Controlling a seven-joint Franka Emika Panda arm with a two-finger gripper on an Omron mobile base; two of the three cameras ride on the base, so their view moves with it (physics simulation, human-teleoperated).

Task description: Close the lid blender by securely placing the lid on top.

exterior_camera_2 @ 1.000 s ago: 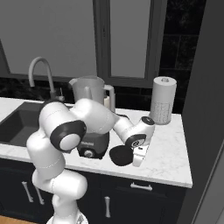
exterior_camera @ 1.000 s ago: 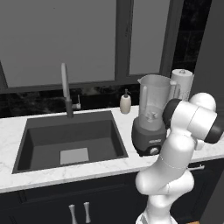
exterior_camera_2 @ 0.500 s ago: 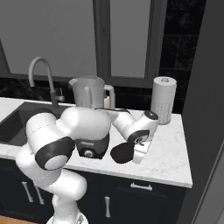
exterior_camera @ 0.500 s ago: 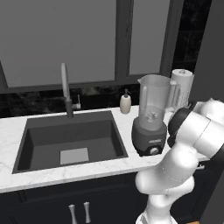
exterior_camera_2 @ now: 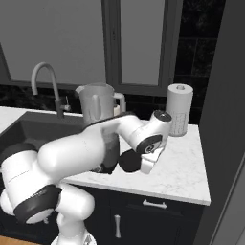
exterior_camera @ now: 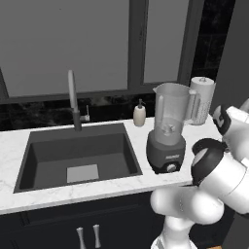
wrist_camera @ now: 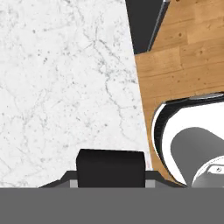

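The blender stands on the white marble table just to the right of the dark sink, its dark grey base with the front knob facing out and the tall clear handled jar upright on top. The jar's mouth is uncovered. In the right base view the blender is partly hidden behind the white arm, so that the jar and its handle are what show.

The lid, a flat black disc, is held in the tool above the table in front of and to the right of the blender, near the table's front edge (the arm's wrist covers part of it, so its full outline cannot be made out). The tool holds the lid at its right side, pointing down at the marble. How wide the tool stands cannot be told: in the hand view only a single dark block rises at the bottom, over bare marble and the table's edge, with wooden floor beyond.

A white paper-towel roll stands upright at the back of the table, right of the blender. A small cream soap bottle sits behind the sink's right corner, and the tall faucet rises at the sink's back edge.
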